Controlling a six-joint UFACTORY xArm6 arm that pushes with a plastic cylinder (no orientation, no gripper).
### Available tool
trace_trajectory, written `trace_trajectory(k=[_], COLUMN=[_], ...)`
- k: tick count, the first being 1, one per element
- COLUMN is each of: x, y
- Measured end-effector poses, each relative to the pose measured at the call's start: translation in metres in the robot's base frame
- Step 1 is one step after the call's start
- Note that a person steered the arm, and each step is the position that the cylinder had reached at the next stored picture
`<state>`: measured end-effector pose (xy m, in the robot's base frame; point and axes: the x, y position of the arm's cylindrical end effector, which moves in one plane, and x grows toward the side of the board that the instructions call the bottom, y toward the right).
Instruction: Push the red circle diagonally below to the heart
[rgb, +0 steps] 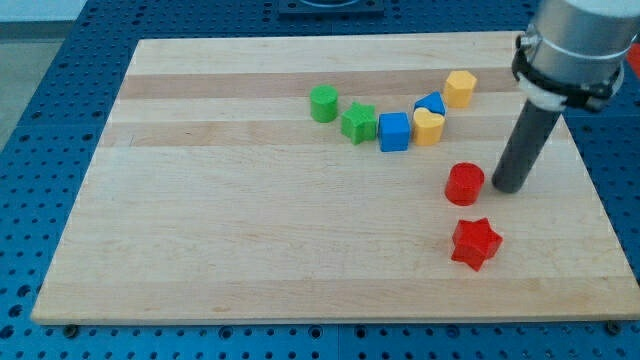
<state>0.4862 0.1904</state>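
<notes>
The red circle lies on the wooden board at the view's right. My tip stands just to its right, close to it or touching; I cannot tell which. The yellow heart lies above and a little left of the red circle, touching a blue cube. The rod rises from the tip towards the view's top right.
A red star lies below the red circle. A green star and a green circle lie left of the blue cube. A blue block and a yellow hexagon lie above the heart.
</notes>
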Motion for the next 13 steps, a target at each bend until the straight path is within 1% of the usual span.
trace_trajectory(k=[1,2,5,7,8,9,10,11,13], x=[0.013,0.013,0.011,-0.015,-0.016,-0.014,-0.015,-0.02,-0.031], y=[-0.004,-0.005,-0.033,-0.023,-0.017,0.002,0.001,-0.011,-0.067])
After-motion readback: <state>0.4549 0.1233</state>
